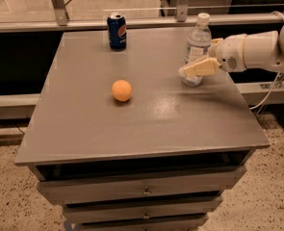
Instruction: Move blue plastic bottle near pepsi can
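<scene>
The blue plastic bottle (198, 38) stands upright at the right rear of the grey table (146, 124); it is clear with a white cap. The pepsi can (117, 31) stands upright at the rear, left of centre, well apart from the bottle. My gripper (193, 64) reaches in from the right at the bottle's lower half. It is open, with one cream finger (199, 68) crossing in front of the bottle and the other behind it. The bottle rests on the table.
An orange ball (122, 90) lies near the table's middle, between the can and the front edge. A metal rail (146, 20) runs behind the table. Drawers (144, 191) sit below the top. A cable (271, 93) hangs at the right.
</scene>
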